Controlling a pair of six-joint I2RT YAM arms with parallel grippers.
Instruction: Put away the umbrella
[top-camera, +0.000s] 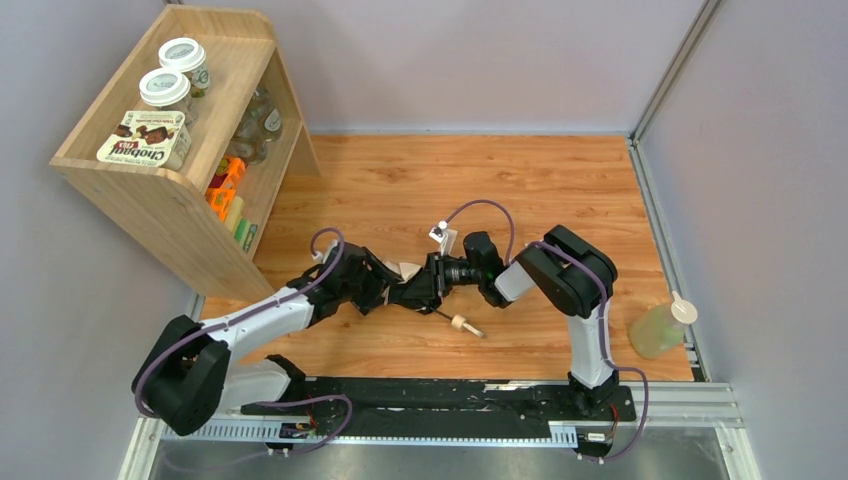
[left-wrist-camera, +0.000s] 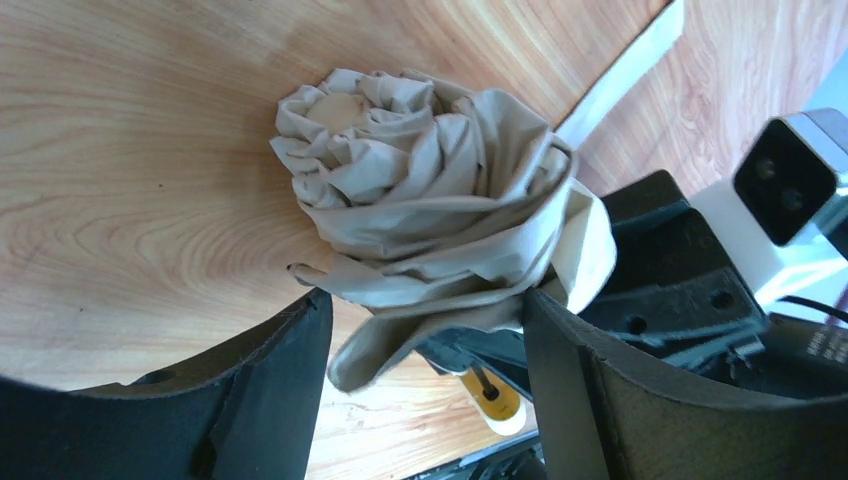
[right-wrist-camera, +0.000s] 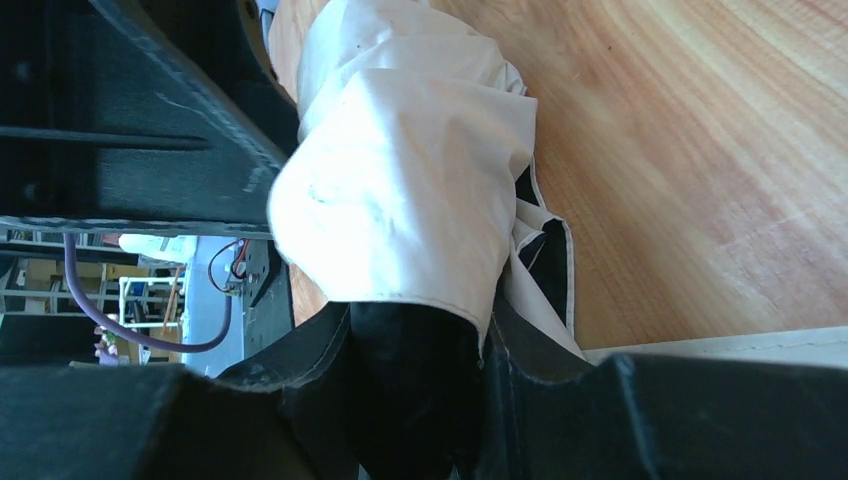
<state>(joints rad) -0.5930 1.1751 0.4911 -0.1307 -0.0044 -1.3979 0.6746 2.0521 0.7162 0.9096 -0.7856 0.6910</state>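
With the left gripper (left-wrist-camera: 425, 315) spread wide around the twisted umbrella (left-wrist-camera: 430, 200), clamped by the right gripper (right-wrist-camera: 360, 265) alone, its fabric could unravel.

Looks like a robotics lab test cell, not a home or a shop. Fenced in on the left, far and right by plain grey panels (top-camera: 480, 60) set in bare metal framing (top-camera: 673, 68). Floored with a wooden tabletop (top-camera: 420, 180), edged on the near side by a slotted metal rail (top-camera: 680, 405) and a black base plate (top-camera: 430, 392) carrying a left arm (top-camera: 260, 315) and a right arm (top-camera: 588, 300) strung with purple cables (top-camera: 486, 203). Dressed at the far left with a small wooden shelf (top-camera: 180, 215) of jars (top-camera: 165, 88) and a snack box (top-camera: 145, 138), at the near right with a plastic bottle (top-camera: 660, 330).
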